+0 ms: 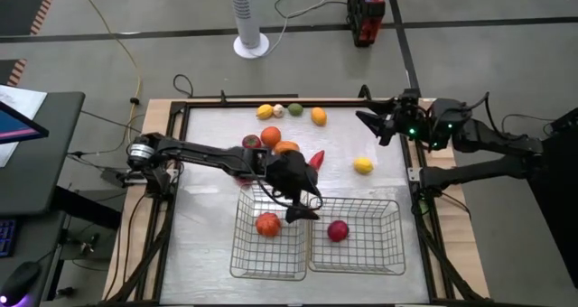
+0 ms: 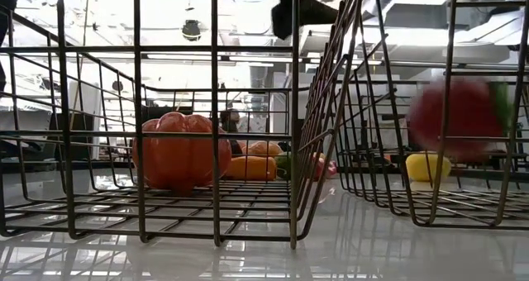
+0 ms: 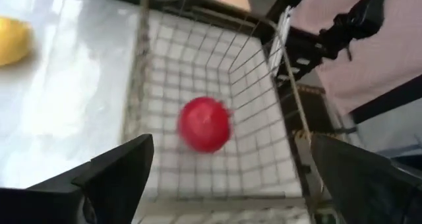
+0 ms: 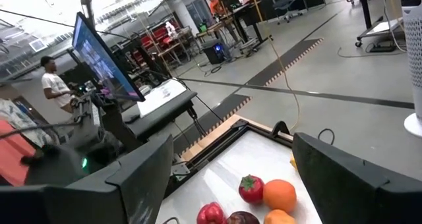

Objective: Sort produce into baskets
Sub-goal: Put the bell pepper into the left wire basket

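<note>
The left gripper (image 1: 302, 209) hangs with fingers spread and empty over the two baskets' shared wall. Below it a red fruit (image 3: 204, 123), probably smooth, firm and prone to rolling, best pinched across its middle, lies in the right basket (image 1: 388, 253). The left basket (image 1: 242, 257) holds an orange tomato (image 1: 267, 224). The right gripper (image 1: 377, 126) waits released at the table's edge

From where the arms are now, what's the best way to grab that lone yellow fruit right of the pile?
Take the yellow fruit across its narrow middle, coming straight down from above. It looks slightly oval and lies alone on the bare table, so both sides seem free. The right claw, open, is nearer than the left claw.
</note>
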